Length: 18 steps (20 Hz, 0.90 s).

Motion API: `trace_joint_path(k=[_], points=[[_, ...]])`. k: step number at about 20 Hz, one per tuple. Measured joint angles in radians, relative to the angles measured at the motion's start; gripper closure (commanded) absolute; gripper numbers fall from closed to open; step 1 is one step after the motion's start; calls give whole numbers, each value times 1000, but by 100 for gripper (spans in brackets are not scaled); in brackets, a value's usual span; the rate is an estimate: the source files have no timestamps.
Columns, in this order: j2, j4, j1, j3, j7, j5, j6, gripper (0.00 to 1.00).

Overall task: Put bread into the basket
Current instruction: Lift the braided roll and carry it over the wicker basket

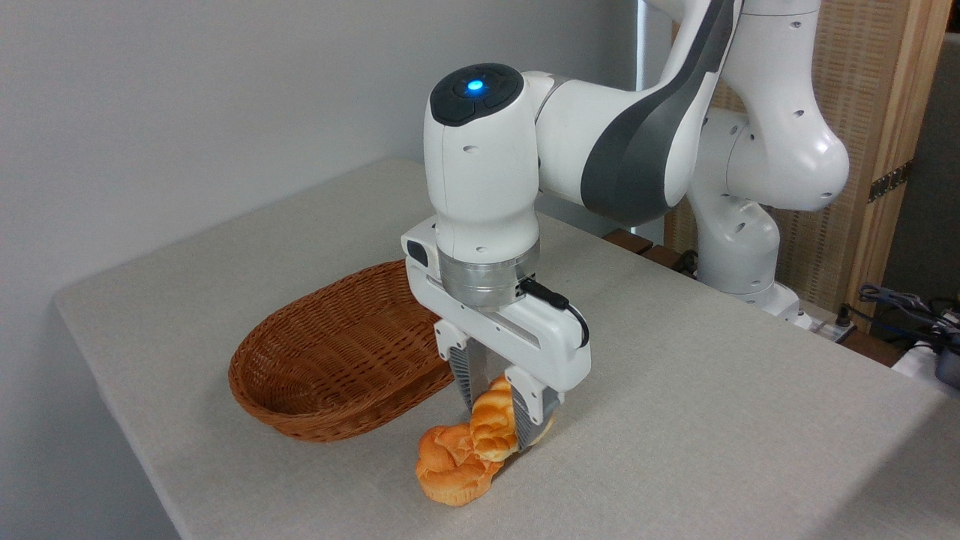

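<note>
A: What fills the frame?
B: A grey cloth-covered table [712, 420], with a white robot arm [622, 142] reaching over it.

A: And on the table?
B: A shallow oval reddish-brown wicker basket [330, 360] at left. Just beside its near rim, the fingers [525, 409] are closing around a golden braided loaf [493, 424], which leans against a round orange rosette-topped bun [450, 469].

No legible txt, labels or nos. anywhere.
</note>
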Motion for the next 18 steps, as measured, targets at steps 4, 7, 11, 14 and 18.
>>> trace_joint_path(k=[4, 7, 11, 14, 18], points=[[0, 0, 0, 0, 0, 0, 0, 54], [-2, 2, 0, 0, 0, 0, 0, 54], [-26, 27, 0, 0, 0, 0, 0, 52], [-47, 54, 0, -2, 0, 0, -1, 52], [-73, 97, -1, -5, 0, -1, -2, 50]])
